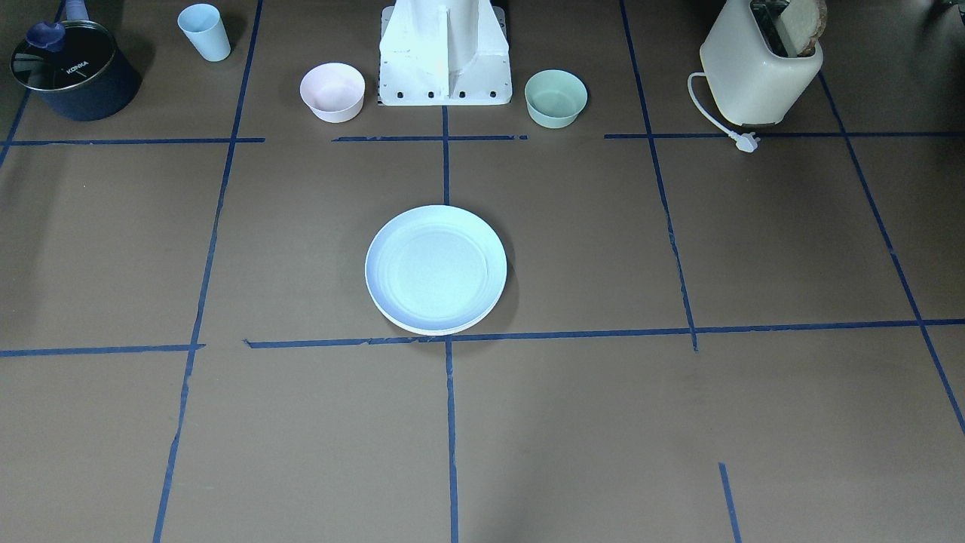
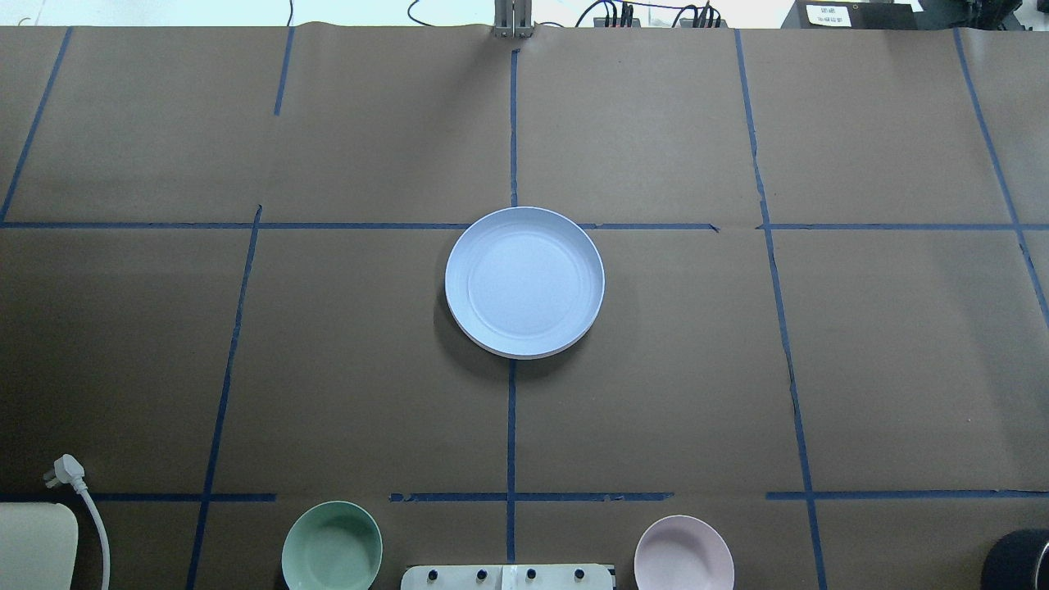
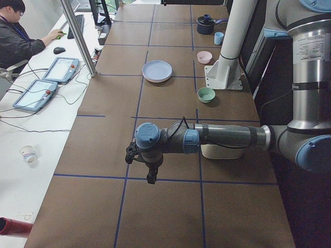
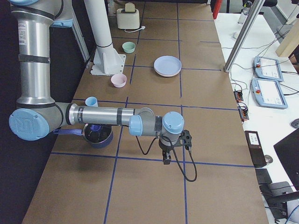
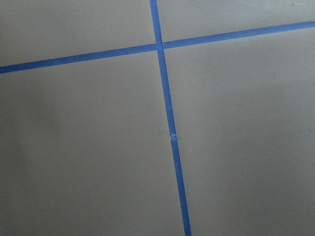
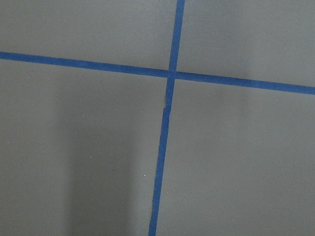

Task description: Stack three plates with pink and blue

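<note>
The pale blue plate [image 1: 436,265] lies on top of a stack at the table's middle, also in the overhead view [image 2: 524,281]. A cream-white rim [image 1: 430,330] shows beneath it. The pink plate is hidden; I cannot tell if it is inside the stack. My left gripper [image 3: 150,177] hangs over bare table far from the stack, seen only in the exterior left view. My right gripper [image 4: 167,159] hangs over bare table at the other end, seen only in the exterior right view. I cannot tell whether either is open or shut. Both wrist views show only brown table and blue tape.
Near the robot base [image 1: 445,68] stand a small pink bowl [image 1: 332,92] and a mint-green bowl [image 1: 556,98]. A pale blue cup [image 1: 204,32] and a dark pot [image 1: 74,72] stand at one end, a cream toaster [image 1: 761,72] with its plug at the other.
</note>
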